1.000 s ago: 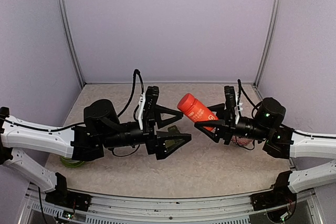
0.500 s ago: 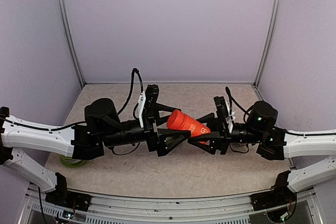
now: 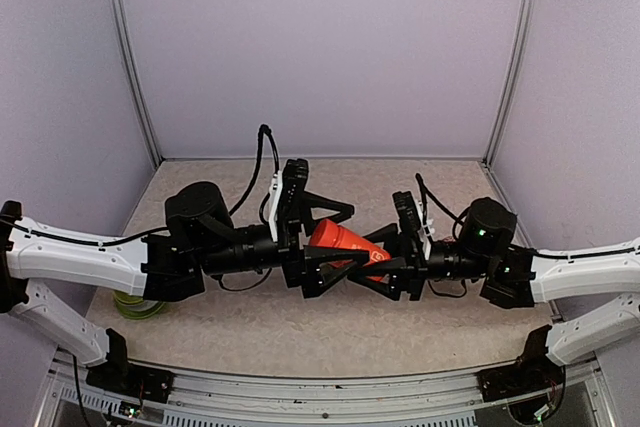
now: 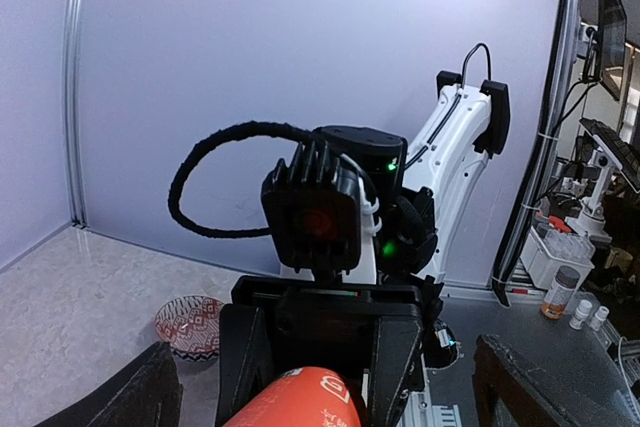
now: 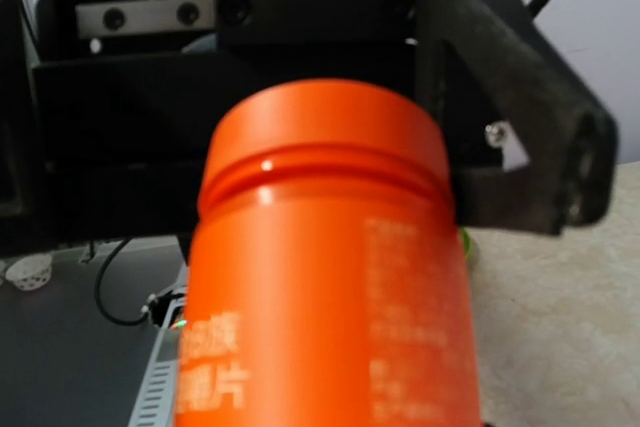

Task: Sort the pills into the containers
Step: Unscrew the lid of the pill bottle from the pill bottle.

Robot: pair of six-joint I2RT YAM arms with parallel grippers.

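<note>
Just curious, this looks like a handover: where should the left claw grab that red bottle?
Grip the cap of the bottle, coming end-on from the left. The right gripper clamps the body, leaving the cap free and pointing between the open left gripper fingers.

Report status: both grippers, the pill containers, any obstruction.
Left gripper open, straddling the red bottle at its cap end. Right gripper shut on the bottle's other end. Containers in view.
</note>
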